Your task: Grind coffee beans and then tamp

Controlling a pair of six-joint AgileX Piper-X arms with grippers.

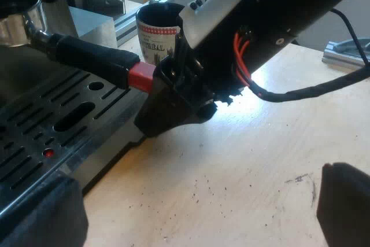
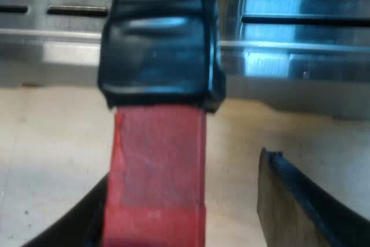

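Evidently the holder sits locked into the front of the machine, stiff weighty metal I'd judge, best taken by its red handle end. The right pincer straddles that end, held apart, not clamped; the left pincer hangs wide over the grounds-speckled wooden desk, a mug standing beyond.

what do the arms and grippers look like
The left fingers are black, blunt and matte. The right gripper has a blocky black body with a grey metal bracket bearing two dark screws, and slim black fingers.
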